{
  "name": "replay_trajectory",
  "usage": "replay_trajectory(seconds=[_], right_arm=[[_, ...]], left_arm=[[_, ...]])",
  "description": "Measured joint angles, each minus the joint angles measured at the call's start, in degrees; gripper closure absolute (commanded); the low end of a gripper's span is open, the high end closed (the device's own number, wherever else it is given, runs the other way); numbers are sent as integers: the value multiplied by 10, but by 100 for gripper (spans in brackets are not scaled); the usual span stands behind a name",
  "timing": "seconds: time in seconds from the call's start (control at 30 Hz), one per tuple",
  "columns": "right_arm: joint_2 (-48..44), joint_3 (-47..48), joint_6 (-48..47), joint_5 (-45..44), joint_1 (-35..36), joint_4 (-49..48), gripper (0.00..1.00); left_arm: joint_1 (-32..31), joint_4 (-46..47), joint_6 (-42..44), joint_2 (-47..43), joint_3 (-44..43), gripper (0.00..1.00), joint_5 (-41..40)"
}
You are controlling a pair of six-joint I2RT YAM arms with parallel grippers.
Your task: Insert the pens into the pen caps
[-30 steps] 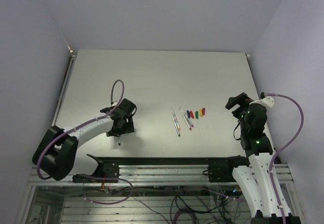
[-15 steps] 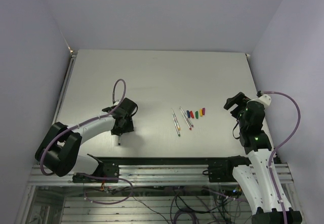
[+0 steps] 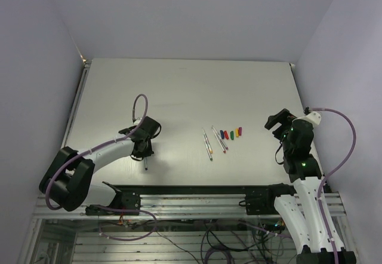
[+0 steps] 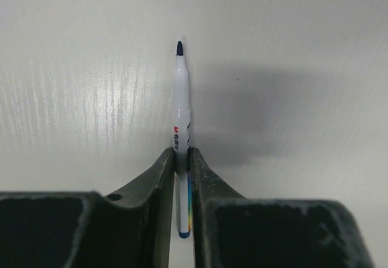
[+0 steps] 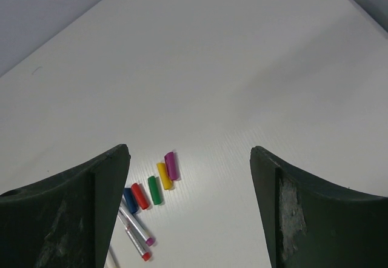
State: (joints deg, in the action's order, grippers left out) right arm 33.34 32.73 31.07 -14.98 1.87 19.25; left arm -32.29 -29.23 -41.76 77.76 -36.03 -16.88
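In the left wrist view my left gripper (image 4: 182, 153) is shut on a white pen (image 4: 180, 92) with a dark blue tip that points away from the jaws, just over the table. From above, that gripper (image 3: 145, 154) is at the near left, with the pen (image 3: 145, 165) sticking out toward the front edge. Other pens (image 3: 208, 143) lie at mid-table beside a row of pen caps (image 3: 231, 134). My right gripper (image 5: 190, 148) stands open and empty above the table. Below it are the magenta (image 5: 171, 165), yellow (image 5: 163, 176), green (image 5: 154, 190), red (image 5: 139, 196) and blue (image 5: 130, 200) caps.
Two pens with magenta and red tips (image 5: 136, 227) lie just beside the blue cap. The white table (image 3: 191, 91) has walls on its left, far and right sides. Its front edge (image 3: 191, 186) runs close to the left gripper.
The left gripper's jaws have closed from wide open onto the blue-tipped pen, and its wrist has shifted slightly right. The right arm has barely moved.
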Motion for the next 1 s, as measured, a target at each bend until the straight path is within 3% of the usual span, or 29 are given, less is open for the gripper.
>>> replay_trajectory(seconds=[0.1,0.4,0.63,0.87,0.93,1.0], right_arm=[[-1,3,0,0,0,6,19],[-1,4,2,-3,0,17,20],[19,4,-9,-2,0,18,27],[73,6,-21,26,0,19,47],[77,5,-23,39,0,17,75],[74,3,-26,52,0,13,83]], left_arm=[[0,6,3,3,0,92,3],[0,9,15,23,-14,93,17],[-3,35,26,22,-18,93,43],[-52,64,50,47,-41,93,82],[-75,74,53,58,-50,93,90],[-98,86,54,71,-60,93,100]])
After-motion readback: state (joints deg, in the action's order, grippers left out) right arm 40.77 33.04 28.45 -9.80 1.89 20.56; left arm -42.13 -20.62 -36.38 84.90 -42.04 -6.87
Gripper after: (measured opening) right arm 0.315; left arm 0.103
